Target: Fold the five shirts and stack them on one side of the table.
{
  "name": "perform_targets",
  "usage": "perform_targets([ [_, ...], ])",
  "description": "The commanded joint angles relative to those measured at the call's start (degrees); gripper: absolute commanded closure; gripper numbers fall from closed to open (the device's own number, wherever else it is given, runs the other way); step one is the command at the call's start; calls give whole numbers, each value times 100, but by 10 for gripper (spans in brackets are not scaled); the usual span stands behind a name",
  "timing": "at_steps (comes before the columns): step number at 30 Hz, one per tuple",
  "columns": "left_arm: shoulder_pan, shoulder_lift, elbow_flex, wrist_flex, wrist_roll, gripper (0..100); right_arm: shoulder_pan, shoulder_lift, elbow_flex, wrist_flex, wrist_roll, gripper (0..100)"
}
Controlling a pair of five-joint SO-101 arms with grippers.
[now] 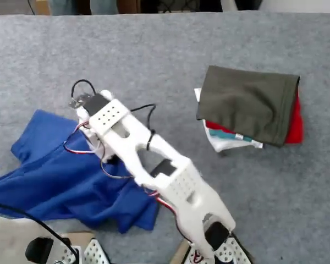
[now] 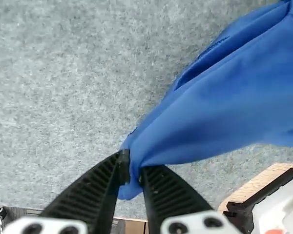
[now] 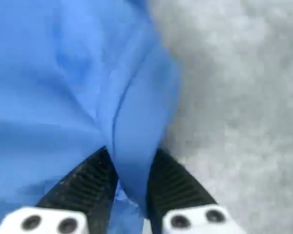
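Note:
A crumpled blue shirt (image 1: pixel 60 176) lies at the table's near left. My right arm (image 1: pixel 154 159) stretches from the near edge across it, and my right gripper (image 3: pixel 132 161) is shut on a fold of the blue shirt (image 3: pixel 88 73). My left gripper (image 2: pixel 131 170) is shut on a corner of the blue shirt (image 2: pixel 224 102), just above the grey cloth. At the right stands a stack of folded shirts: an olive one (image 1: pixel 247 102) on top, a red one (image 1: pixel 296 124) under it, and white and teal edges (image 1: pixel 225 140) at the bottom.
Grey felt (image 1: pixel 154 55) covers the whole table. The arm bases (image 1: pixel 214 247) sit at the near edge, with cables (image 1: pixel 82 85) looping off the right arm's wrist. A wooden edge (image 2: pixel 263 185) shows close to the left gripper.

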Motion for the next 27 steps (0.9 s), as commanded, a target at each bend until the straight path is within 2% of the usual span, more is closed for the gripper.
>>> perform_targets([
  [1, -22, -62, -48, -9, 18, 971, 211, -1191, 1385, 70, -114, 985],
  [4, 4, -62, 40, 18, 18, 971, 290, -2070, 2862, 62, 79, 985],
  [8, 171, -79, 171, 26, 18, 971, 193, -3310, 4593, 62, 923, 985],
  [12, 356, -105, 286, 26, 18, 971, -79, -4374, 5525, 62, 1503, 983],
  [15, 435, -105, 286, 26, 18, 971, -158, -4787, 5587, 62, 1574, 938],
  [18, 435, -105, 286, 26, 18, 971, -158, -5103, 5508, 62, 1600, 781],
  [21, 426, -105, 277, 26, 18, 971, -158, -5332, 5174, 62, 2031, 656],
  [23, 426, -97, 286, 26, 18, 971, -132, -5402, 4752, 62, 2145, 638],
  [27, 435, -79, 286, 26, 18, 971, -149, -4971, 3618, 44, 2127, 707],
])
